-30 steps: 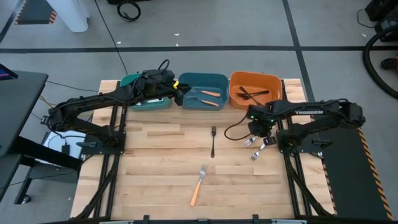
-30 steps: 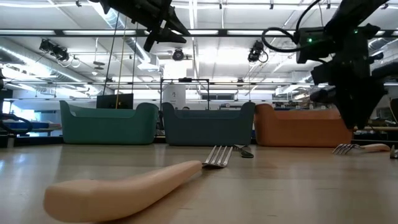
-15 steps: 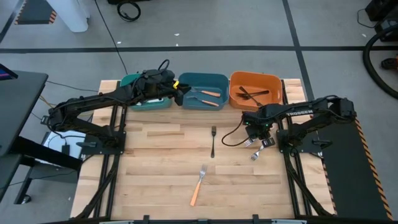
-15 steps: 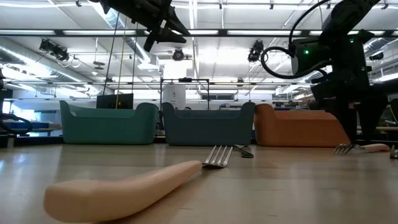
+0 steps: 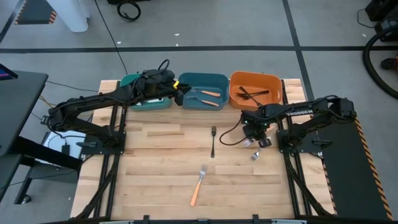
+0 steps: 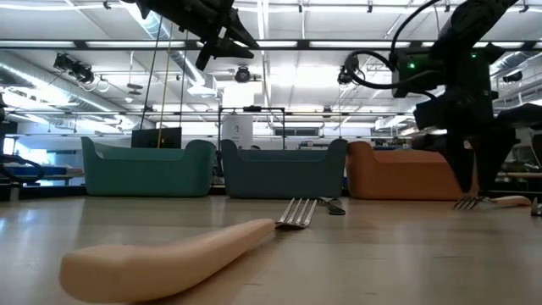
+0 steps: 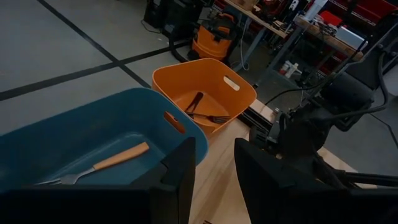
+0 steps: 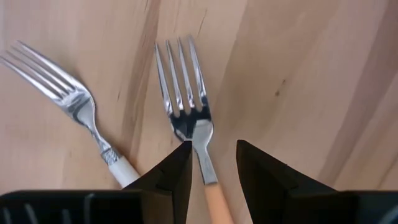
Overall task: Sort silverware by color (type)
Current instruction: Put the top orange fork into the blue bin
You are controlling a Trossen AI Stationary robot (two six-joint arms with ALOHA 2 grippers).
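My right gripper point(image 8: 212, 147) is open and low over two forks at the table's right side point(image 5: 252, 135). Its fingers stand on either side of the neck of an orange-handled fork point(image 8: 194, 127), just behind the tines. A silver fork with a white handle point(image 8: 79, 111) lies flat beside it. My left gripper point(image 7: 213, 148) is open and empty, raised over the left rim of the blue bin point(image 5: 181, 89). The blue bin point(image 7: 74, 134) holds two orange-handled forks point(image 7: 118, 157), and the orange bin point(image 7: 205, 81) holds black forks point(image 7: 200, 112).
A black fork point(image 5: 212, 140) lies flat at the table's middle. Another orange-handled fork point(image 5: 199, 184) lies nearer the near edge and fills the low view's foreground point(image 6: 169, 258). The teal bin point(image 5: 138, 101), blue bin point(image 5: 202, 79) and orange bin point(image 5: 255, 77) line the far edge.
My right gripper has come down toward the two forks at the table's right and shifted slightly toward the table's left. It now stands just above the table over the orange-handled fork. The forks have not moved.
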